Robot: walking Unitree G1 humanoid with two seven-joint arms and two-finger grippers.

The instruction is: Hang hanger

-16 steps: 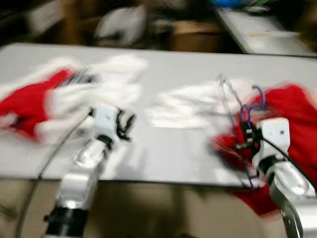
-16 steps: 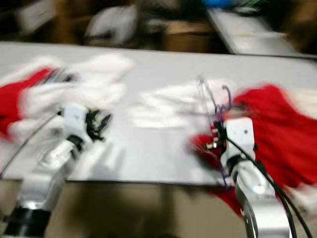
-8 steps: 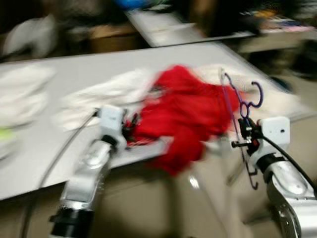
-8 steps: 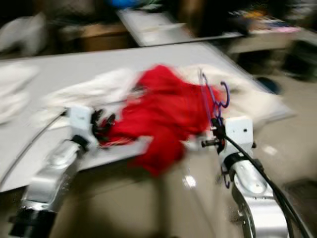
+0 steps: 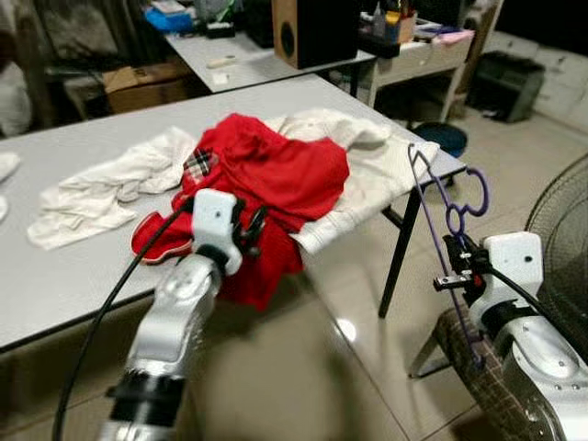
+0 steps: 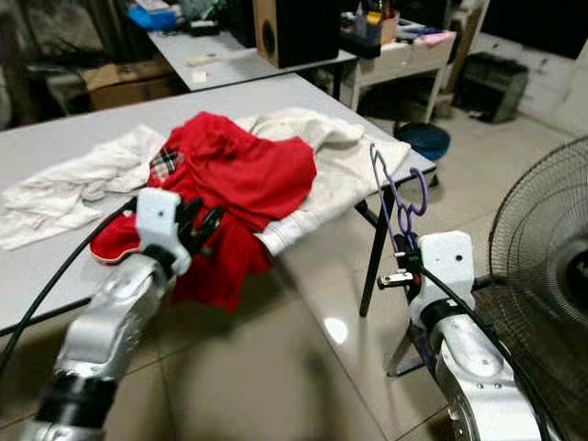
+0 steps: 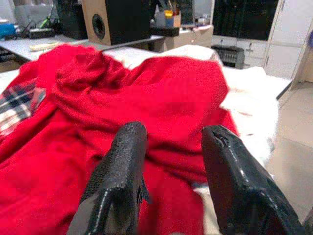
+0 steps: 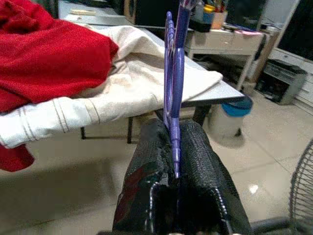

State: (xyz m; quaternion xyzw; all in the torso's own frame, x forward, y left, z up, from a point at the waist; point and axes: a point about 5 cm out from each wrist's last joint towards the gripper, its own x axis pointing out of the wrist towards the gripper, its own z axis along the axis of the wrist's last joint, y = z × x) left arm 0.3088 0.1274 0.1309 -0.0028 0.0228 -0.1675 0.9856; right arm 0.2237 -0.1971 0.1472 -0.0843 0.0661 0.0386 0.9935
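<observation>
Lower right of the left eye view, the right gripper (image 5: 457, 266) is clamped on a thin purple wire hanger (image 5: 447, 213), its two black fingers pressed together with the wire pinched between them, as the right wrist view shows plainly. The hanger is held on its side, its long wire running from above the gripper to below it, well clear of the table; that reads as a carrying hold, keeping the hook free to catch on a rail.

Centre left, the left gripper (image 5: 248, 230) hovers with its black fingers (image 7: 124, 161) apart, holding nothing, right at the folds of a crumpled red garment with a plaid patch (image 5: 266, 175). That garment drapes over the edge of the grey table (image 5: 55, 276), partly hanging toward the floor. Beside it, toward the table's corner, lies a cream-white garment (image 5: 367, 161), and another white cloth (image 5: 101, 188) sprawls at middle left.

At the right edge of the right eye view, a black wire-caged standing fan (image 6: 542, 276) sits close to the right arm. No rail or rod is visible, so the hanging spot is probably elsewhere, and the hanger's long wire could snag that fan cage on a turn.
</observation>
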